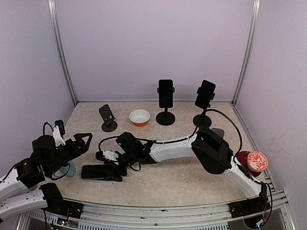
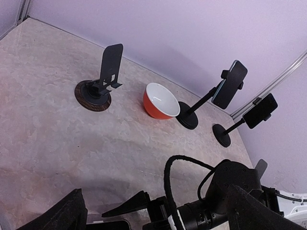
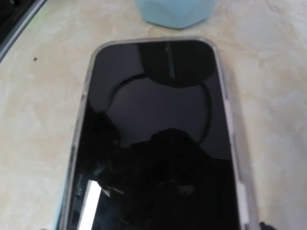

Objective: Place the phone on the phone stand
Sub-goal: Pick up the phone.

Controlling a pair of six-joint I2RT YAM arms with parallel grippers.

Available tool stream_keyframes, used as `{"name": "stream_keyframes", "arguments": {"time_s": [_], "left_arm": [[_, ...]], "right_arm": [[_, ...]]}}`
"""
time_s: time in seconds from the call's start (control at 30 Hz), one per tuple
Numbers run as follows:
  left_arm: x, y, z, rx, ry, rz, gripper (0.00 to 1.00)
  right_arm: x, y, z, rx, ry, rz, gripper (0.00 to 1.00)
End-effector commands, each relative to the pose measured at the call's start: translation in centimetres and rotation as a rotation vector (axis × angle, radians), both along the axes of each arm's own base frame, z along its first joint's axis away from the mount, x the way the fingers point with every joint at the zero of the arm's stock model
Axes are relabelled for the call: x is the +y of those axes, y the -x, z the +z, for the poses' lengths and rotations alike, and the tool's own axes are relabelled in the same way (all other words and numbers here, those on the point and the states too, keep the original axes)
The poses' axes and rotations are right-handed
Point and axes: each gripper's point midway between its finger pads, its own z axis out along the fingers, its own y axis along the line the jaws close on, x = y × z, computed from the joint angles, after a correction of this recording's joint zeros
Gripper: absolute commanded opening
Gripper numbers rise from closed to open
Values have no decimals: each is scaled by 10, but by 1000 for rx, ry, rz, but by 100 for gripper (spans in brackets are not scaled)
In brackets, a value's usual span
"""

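Note:
The phone [image 1: 96, 172] lies flat, screen up, at the near left of the table; it fills the right wrist view [image 3: 158, 143]. My right gripper [image 1: 112, 166] reaches across from the right and hangs low over the phone's right end, open, with a jaw on either side of it. The empty phone stand [image 1: 108, 118] sits on a round base at the back left, also seen as phone stand [image 2: 103, 81]. My left gripper [image 1: 82, 142] is wide open and empty, left of the phone and above the table.
Two tall stands, each holding a phone [image 1: 165, 93] [image 1: 205, 94], stand at the back. An orange bowl [image 1: 139, 117] sits beside the empty stand. A pale blue object [image 1: 70, 168] lies just left of the phone. A red cup [image 1: 254, 161] is at the right edge.

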Motion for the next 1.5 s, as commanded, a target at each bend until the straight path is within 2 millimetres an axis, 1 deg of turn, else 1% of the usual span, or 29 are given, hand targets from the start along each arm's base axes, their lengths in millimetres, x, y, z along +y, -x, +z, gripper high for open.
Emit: {"name": "stream_keyframes", "arguments": {"time_s": [0.0,0.03,0.17,0.27,0.37,0.4,0.5,0.53,0.57,0.73,0.77,0.97,1.03,1.2,1.23,1.3,1.47], "left_arm": [[-2,2,8,-17,21,-13,99],[-2,2,8,-18,21,-12,99],[-1,2,8,-18,18,-10,99],[-2,3,8,-15,22,-15,99],[-1,3,7,-14,18,-13,99],[-1,3,7,-11,16,-13,99],[-1,3,7,-11,22,-15,99],[-1,4,7,-12,23,-17,99],[-1,4,7,-14,23,-18,99],[-1,6,13,-35,52,-25,99],[-1,7,14,-42,69,-30,99],[-6,16,36,-120,172,-90,99],[-14,18,40,-123,180,-132,99],[-38,18,39,-95,185,-229,99],[-42,18,39,-92,193,-245,99],[-50,17,42,-94,212,-277,99],[-67,18,49,-93,251,-348,99]], "right_arm": [[0,15,-16,26,35,43,91],[0,16,-17,25,37,45,91],[2,15,-13,15,27,38,82],[2,17,-6,21,9,43,76],[2,17,2,16,-6,47,66],[2,17,3,16,-9,49,62],[2,18,12,20,-25,50,36],[2,19,15,18,-32,50,30],[1,19,16,16,-38,48,28],[-7,16,42,-31,-100,14,27],[-8,15,51,-48,-125,6,26],[-24,5,94,-160,-233,-82,20],[-30,2,105,-191,-263,-112,19],[-49,-9,129,-269,-336,-211,17],[-55,-10,129,-279,-343,-233,17],[-63,-14,140,-303,-373,-276,16],[-80,-27,154,-371,-409,-385,13]]}}
